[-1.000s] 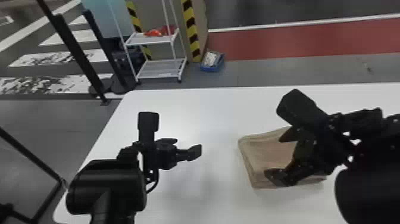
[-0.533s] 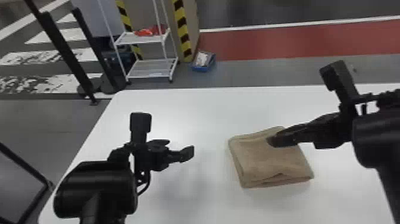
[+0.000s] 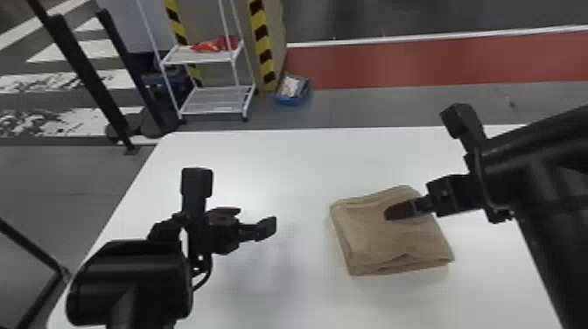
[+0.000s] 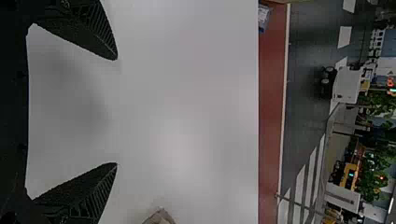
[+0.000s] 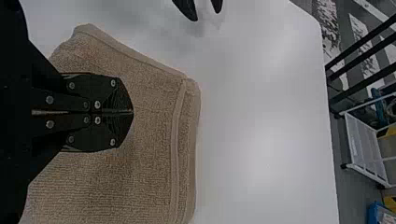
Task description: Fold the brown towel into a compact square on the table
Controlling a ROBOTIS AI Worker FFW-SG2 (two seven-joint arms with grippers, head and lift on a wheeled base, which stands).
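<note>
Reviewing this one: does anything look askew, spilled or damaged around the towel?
Only a small thing: the brown towel is folded into a rough square, but the edge nearest the robot puckers, so its layers don't lie flush there. Nothing looks spilled or damaged on the white table.

On the work side the count is one towel [image 3: 393,236], one table [image 3: 284,175] and two grippers, one left gripper [image 3: 257,218] and one right gripper [image 3: 389,214], each with two fingers, making four in all. Beyond the table, the head view shows one cart [image 3: 201,61] with two shelves [image 3: 214,97], one blue bin [image 3: 292,100] and one red floor band [image 3: 437,65]. The same view has two strips [image 3: 262,41] of yellow-and-black striping near the cart and two black posts [image 3: 83,70] beyond the table's far left corner.
</note>
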